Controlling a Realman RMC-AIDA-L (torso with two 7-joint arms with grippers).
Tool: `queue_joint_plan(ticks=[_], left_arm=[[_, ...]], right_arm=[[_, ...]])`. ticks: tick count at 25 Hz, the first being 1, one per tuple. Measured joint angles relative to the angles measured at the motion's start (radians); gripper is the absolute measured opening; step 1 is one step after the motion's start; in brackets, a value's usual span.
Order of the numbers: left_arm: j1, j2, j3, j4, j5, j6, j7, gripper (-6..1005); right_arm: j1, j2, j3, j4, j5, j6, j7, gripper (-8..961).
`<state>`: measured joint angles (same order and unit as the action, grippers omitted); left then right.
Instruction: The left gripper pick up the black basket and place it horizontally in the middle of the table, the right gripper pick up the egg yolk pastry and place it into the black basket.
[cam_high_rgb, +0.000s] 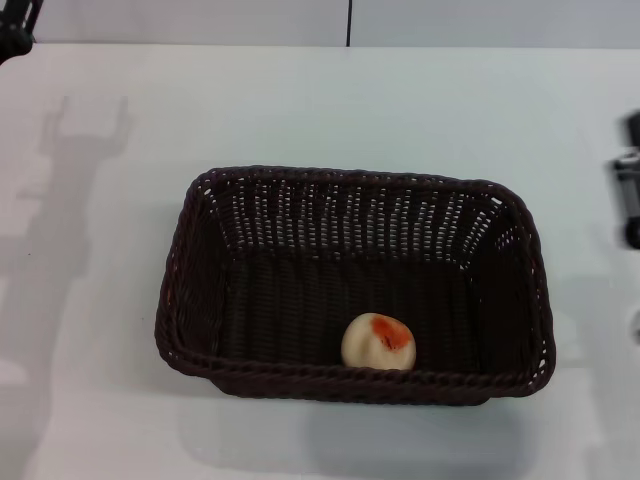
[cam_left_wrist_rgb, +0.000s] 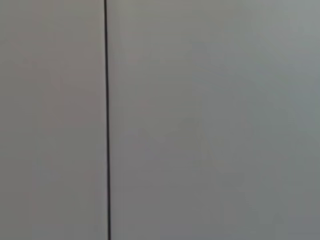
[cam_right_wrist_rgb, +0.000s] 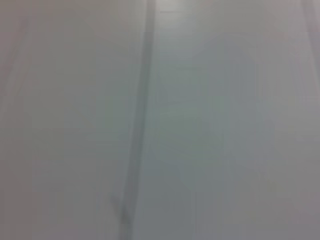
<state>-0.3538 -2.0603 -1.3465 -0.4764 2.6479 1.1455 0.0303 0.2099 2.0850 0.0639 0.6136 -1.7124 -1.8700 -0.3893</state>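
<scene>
The black basket lies lengthwise across the middle of the white table in the head view. The egg yolk pastry rests inside it, on the floor by the near wall, orange-red spot up. My left gripper shows only as a dark tip at the far left corner, well away from the basket. My right gripper shows as a black part at the right edge, apart from the basket. Both wrist views show only a plain grey surface.
A dark seam runs down the wall behind the table's far edge; it also shows in the left wrist view. The left arm's shadow falls on the table's left side.
</scene>
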Motion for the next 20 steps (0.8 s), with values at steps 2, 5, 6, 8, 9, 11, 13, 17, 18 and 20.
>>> queue_joint_plan(ticks=[2, 5, 6, 8, 9, 11, 13, 17, 18, 20], left_arm=[[0.008, -0.001, -0.003, 0.003, 0.000, 0.001, 0.000, 798], [0.023, -0.001, -0.004, 0.006, -0.002, 0.006, 0.000, 798], [0.029, -0.001, -0.005, 0.006, -0.003, 0.007, 0.000, 798], [0.043, -0.002, -0.006, 0.006, -0.006, 0.008, 0.000, 798], [0.050, -0.003, -0.007, 0.006, -0.007, 0.008, 0.000, 798], [0.060, -0.004, -0.014, 0.009, -0.009, 0.008, -0.005, 798], [0.065, -0.005, -0.021, 0.020, -0.009, 0.008, -0.008, 798], [0.075, -0.007, -0.031, 0.048, -0.010, 0.013, -0.012, 798], [0.075, -0.007, -0.031, 0.048, -0.010, 0.013, -0.012, 798], [0.081, -0.008, -0.031, 0.052, -0.010, 0.024, -0.012, 798]], right_arm=[[-0.052, -0.001, 0.087, -0.007, 0.059, -0.007, 0.010, 587], [-0.077, -0.002, 0.116, -0.015, 0.131, -0.018, 0.023, 656], [-0.084, -0.002, 0.120, -0.026, 0.171, -0.023, 0.036, 679], [-0.094, -0.002, 0.122, -0.060, 0.252, -0.027, 0.079, 712], [-0.098, -0.001, 0.121, -0.082, 0.293, -0.026, 0.116, 722], [-0.104, 0.000, 0.117, -0.117, 0.361, -0.021, 0.196, 743], [-0.109, 0.000, 0.111, -0.145, 0.421, -0.014, 0.272, 763], [-0.130, 0.002, 0.107, -0.156, 0.469, -0.031, 0.303, 774], [-0.130, 0.002, 0.107, -0.156, 0.469, -0.031, 0.303, 774], [-0.139, 0.003, 0.107, -0.154, 0.470, -0.037, 0.303, 774]])
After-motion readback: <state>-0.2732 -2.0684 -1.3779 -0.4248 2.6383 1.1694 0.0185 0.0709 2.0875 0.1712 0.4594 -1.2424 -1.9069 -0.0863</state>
